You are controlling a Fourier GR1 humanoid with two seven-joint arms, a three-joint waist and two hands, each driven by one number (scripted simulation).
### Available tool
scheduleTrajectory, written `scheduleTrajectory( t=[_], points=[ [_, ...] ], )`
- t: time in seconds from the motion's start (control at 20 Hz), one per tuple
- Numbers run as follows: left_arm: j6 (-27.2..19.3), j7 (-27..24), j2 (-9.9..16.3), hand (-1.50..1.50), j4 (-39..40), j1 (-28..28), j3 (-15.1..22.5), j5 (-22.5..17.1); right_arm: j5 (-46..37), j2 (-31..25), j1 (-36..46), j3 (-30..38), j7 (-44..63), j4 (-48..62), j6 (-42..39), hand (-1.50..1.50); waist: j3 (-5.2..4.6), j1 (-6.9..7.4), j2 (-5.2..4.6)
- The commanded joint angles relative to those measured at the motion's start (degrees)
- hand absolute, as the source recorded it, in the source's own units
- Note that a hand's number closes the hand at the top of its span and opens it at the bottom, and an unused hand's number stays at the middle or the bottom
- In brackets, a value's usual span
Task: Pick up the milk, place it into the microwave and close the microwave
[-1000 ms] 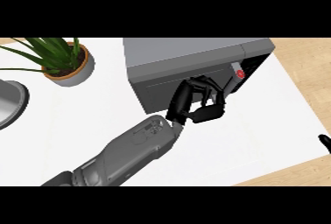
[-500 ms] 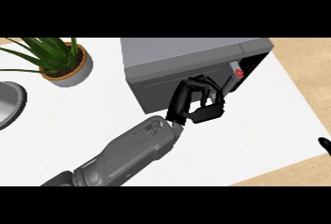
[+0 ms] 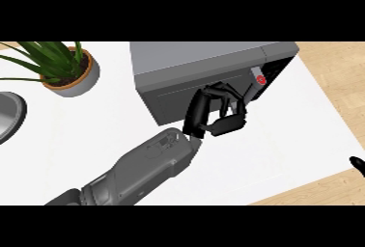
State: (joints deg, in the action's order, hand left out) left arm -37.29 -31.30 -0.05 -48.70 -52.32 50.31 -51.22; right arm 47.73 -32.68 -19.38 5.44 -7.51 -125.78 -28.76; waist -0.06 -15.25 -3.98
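Microwave: a grey box-shaped microwave (image 3: pixel 206 65) stands on the white desk (image 3: pixel 285 140) toward twelve o'clock; its dark front panel faces the robot, and a red round button (image 3: pixel 260 79) shows at its right end, about one o'clock.
Door: the grey front looks nearly flush with the body, but whether it is fully latched cannot be told.
Left hand: the black left hand (image 3: pixel 217 111), on its grey forearm (image 3: pixel 143 169) coming up from seven o'clock, lies against the microwave's front.
Fingers: the fingers (image 3: pixel 228 91) are curled inward, close together, near the button strip; nothing can be seen between them, and whether they enclose anything cannot be told.
Right hand: only a black tip of the right hand (image 3: pixel 357 165) shows at the frame's edge at four o'clock, so the state of its fingers cannot be told.
Milk: no carton is in sight on the desk or in either hand; judging by that, it probably sits inside the microwave, behind the front.
Stage: likely the closing push, near the end of the task.
Risk: curled fingers pushing off-centre by the button strip could slide along the panel and leave the door ajar; a push aimed too far right might shift the whole microwave on the desk.
Bystanders: a green leafy plant in a grey round pot (image 3: pixel 68 72) stands at ten o'clock and a grey metal bowl's rim (image 3: pixel 10 116) at nine o'clock, both well apart from the hand.
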Motion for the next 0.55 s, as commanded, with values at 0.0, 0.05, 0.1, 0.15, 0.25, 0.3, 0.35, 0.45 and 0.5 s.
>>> scheduleTrajectory(
  t=[0.0,0.05,0.1,0.15,0.25,0.3,0.35,0.45,0.5],
  points=[
    [-0.76,0.15,0.05,1.5,6.84,-3.35,-3.96,-1.96,0.64,-0.98,0.21,0.08,0.5,-0.53,-0.87,-1.5,0.01,-0.89,-0.97],
    [-0.7,-0.38,0.05,1.5,7.15,-2.88,-3.83,-2.09,0.66,-1.26,0.53,0.37,0.71,-0.84,-0.57,-1.5,-0.07,-0.62,-1.09],
    [-0.54,-0.89,0.05,1.5,7.38,-3.44,-4.42,-2.02,0.85,-1.12,0.1,0.23,0.75,-0.82,-0.57,-1.5,-0.05,-0.75,-1.25],
    [-0.02,-1.34,0.05,1.5,7.51,-3.25,-3.69,-1.97,1.29,-1.04,0.74,0.71,0.51,-0.74,-0.24,-1.5,-0.03,-0.46,-1.27],
    [-0.66,-1.0,0.05,1.5,7.43,-3.91,-3.86,-2.81,1.32,-1.24,0.52,0.03,1.09,-1.4,-0.18,-1.5,-0.04,-0.81,-1.14],
    [-0.26,-1.55,0.05,1.5,7.16,-3.25,-3.73,-3.16,1.32,-1.91,0.94,0.34,1.48,-0.68,-0.37,-1.5,-0.07,-0.42,-1.73],
    [-0.73,-2.35,0.05,1.5,7.53,-3.11,-3.66,-3.04,1.65,-1.82,0.33,0.1,1.46,-1.43,-0.66,-1.5,-0.05,-0.97,-1.29],
    [-1.38,-2.27,0.05,1.5,7.77,-3.83,-4.07,-3.65,2.43,-1.53,0.2,0.18,1.35,-2.02,-0.28,-1.5,-0.02,-1.27,-0.95],
    [-0.84,-2.69,0.05,1.5,7.6,-3.61,-3.35,-3.65,2.25,-2.0,0.93,0.3,1.7,-2.36,-0.04,-1.5,-0.11,-1.0,-1.25]
  ],
)
